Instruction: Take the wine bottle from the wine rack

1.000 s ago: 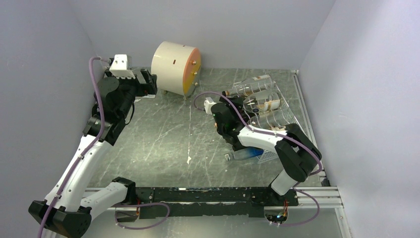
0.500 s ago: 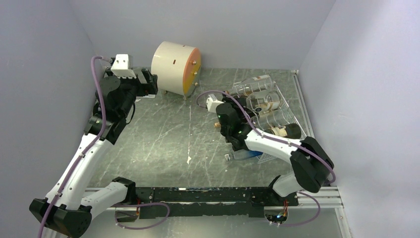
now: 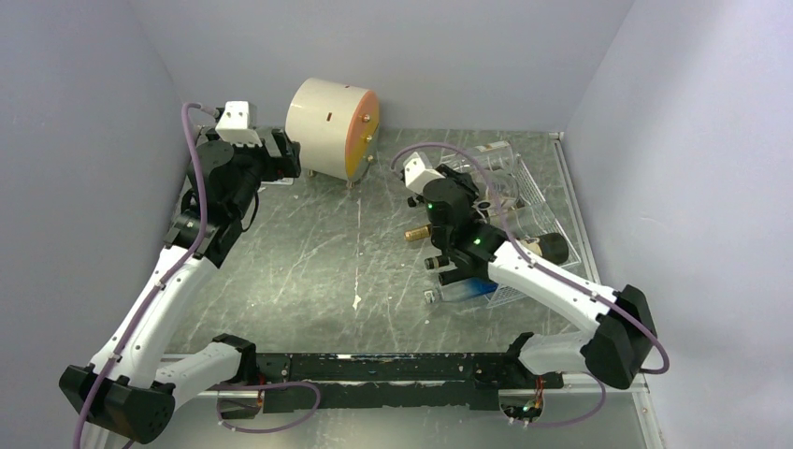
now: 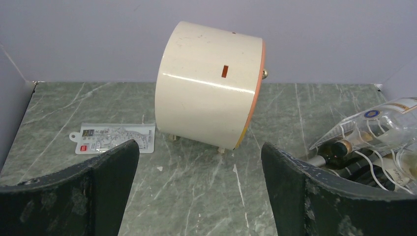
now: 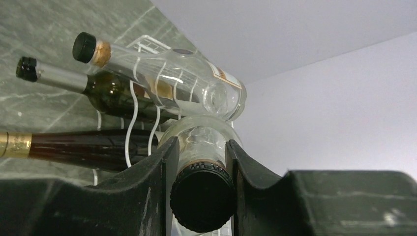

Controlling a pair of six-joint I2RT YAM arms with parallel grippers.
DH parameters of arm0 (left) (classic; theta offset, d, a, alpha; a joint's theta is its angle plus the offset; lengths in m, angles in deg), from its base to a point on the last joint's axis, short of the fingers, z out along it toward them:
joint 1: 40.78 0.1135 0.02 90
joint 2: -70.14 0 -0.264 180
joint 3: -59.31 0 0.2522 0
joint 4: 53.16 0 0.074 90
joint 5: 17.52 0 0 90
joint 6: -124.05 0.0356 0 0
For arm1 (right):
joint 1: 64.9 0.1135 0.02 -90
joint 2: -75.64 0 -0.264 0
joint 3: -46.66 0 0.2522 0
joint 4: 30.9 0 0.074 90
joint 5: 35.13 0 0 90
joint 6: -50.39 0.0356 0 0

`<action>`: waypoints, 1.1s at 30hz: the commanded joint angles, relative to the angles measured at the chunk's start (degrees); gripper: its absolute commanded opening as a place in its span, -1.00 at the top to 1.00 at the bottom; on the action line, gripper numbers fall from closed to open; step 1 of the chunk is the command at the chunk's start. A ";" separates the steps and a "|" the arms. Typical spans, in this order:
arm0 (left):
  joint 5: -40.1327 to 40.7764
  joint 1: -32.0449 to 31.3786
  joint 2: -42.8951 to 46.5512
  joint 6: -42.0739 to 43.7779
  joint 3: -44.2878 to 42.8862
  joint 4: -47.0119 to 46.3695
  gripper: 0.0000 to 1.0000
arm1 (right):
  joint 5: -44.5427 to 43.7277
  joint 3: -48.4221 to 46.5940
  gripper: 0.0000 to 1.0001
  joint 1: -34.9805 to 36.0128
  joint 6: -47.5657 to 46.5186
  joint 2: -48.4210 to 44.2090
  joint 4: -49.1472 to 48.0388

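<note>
The white wire wine rack [image 3: 538, 192] stands at the right of the table and holds several bottles lying on their sides. In the right wrist view its wavy wires [image 5: 132, 115] cradle a clear bottle with a black cap [image 5: 162, 73], a dark bottle with a silver neck [image 5: 98, 91] and a dark bottle with a gold neck [image 5: 74, 147]. My right gripper [image 5: 202, 162] is shut on the neck of another clear bottle [image 5: 204, 137] with a black cap; in the top view the gripper [image 3: 465, 199] is at the rack's left side. My left gripper [image 4: 196, 187] is open and empty, at the far left [image 3: 281, 154].
A cream drum with an orange face [image 3: 332, 117] stands at the back, right in front of my left gripper [image 4: 211, 83]. A white card [image 4: 115, 137] lies on the table beside it. A blue-labelled item [image 3: 468, 288] lies under my right forearm. Walls close in on both sides.
My right wrist has moved back and to the right, up to the rack, and its elbow has swung out to the right. My left arm has shifted only slightly.
</note>
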 commanded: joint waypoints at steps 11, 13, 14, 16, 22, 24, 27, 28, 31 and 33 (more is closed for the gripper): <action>-1.35 -0.18 -0.57 -1.09 -0.74 -0.34 -0.99 | -1.10 -15.12 1.00 0.24 12.21 -4.55 9.58; -2.40 -0.22 -0.48 -1.11 -0.75 -0.61 -0.98 | -0.01 -16.93 1.00 0.24 13.89 -4.85 11.49; -2.62 -0.24 -0.37 -1.14 -0.72 -0.66 -0.98 | 0.31 -16.88 1.00 0.22 13.85 -5.28 10.94; -2.74 -0.18 -0.14 -1.19 -0.63 -0.75 -0.99 | 0.79 -16.07 1.00 0.20 12.48 -6.00 8.34; -1.51 -0.16 0.58 -1.23 -0.23 -1.05 -0.99 | 2.93 -20.97 1.00 0.22 13.70 -3.62 9.42; -1.15 -0.21 0.83 -1.24 -0.07 -1.14 -0.99 | 5.05 -23.50 1.00 0.26 15.01 -2.27 10.43; -0.44 -0.26 1.10 -1.18 0.16 -1.32 -0.99 | 10.34 -27.70 1.00 0.55 17.39 -0.57 12.58; -0.41 -0.22 1.19 -1.16 0.14 -1.31 -0.99 | 12.52 -28.14 1.00 0.69 17.54 -0.33 12.79; -0.50 -0.25 1.21 -1.22 0.05 -1.26 -0.98 | 18.39 -29.17 1.00 0.99 19.24 0.23 11.49; -0.31 -0.22 1.32 -1.22 0.05 -1.22 -0.99 | 21.94 -30.69 1.00 1.09 21.39 1.52 11.75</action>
